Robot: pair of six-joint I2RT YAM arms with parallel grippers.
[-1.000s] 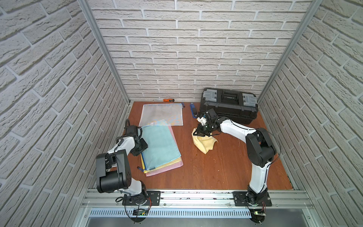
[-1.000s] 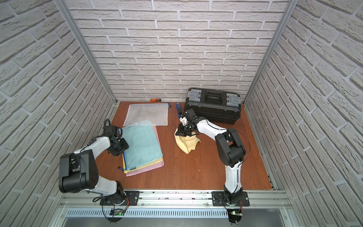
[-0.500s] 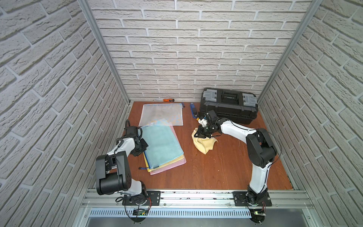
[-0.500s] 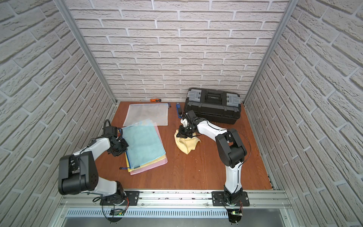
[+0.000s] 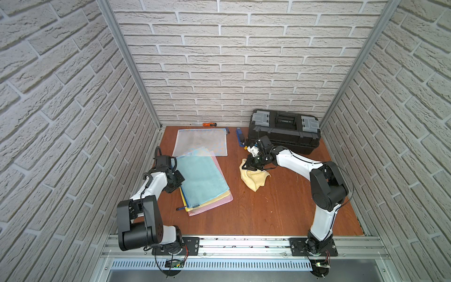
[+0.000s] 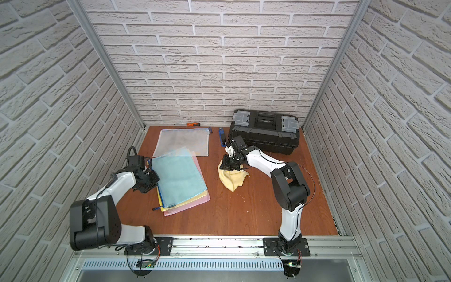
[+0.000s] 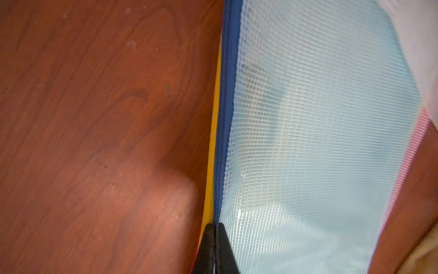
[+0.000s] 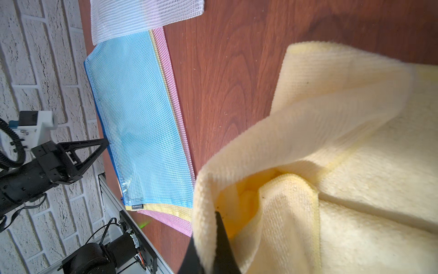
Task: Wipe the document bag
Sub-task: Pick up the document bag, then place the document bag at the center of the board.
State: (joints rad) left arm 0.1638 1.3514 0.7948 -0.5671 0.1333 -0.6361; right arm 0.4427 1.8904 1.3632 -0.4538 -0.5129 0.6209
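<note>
My left gripper (image 7: 215,233) is pinched closed, apparently on the zip edge of the blue bag (image 5: 202,180). The bag tops a stack (image 5: 214,203) well apart from the toolbox (image 5: 284,133), on the left arm's side. My right gripper (image 8: 209,246) clamps the cloth (image 5: 256,179) near the toolbox's front.

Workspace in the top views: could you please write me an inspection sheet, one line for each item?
Surface: brown wooden table, a few small specks.
Job's things: blue bag on top of yellow bag and pink bag; white bag behind; yellow cloth crumpled.
Clutter: black toolbox, orange screwdriver, blue tool, all near the back wall.
Claws: left claw shut on the blue bag's edge; right claw shut on the yellow cloth.
Cables: black hose loops at left wrist; wires hang below the bases.
Surroundings: white brick walls, metal rail in front.
</note>
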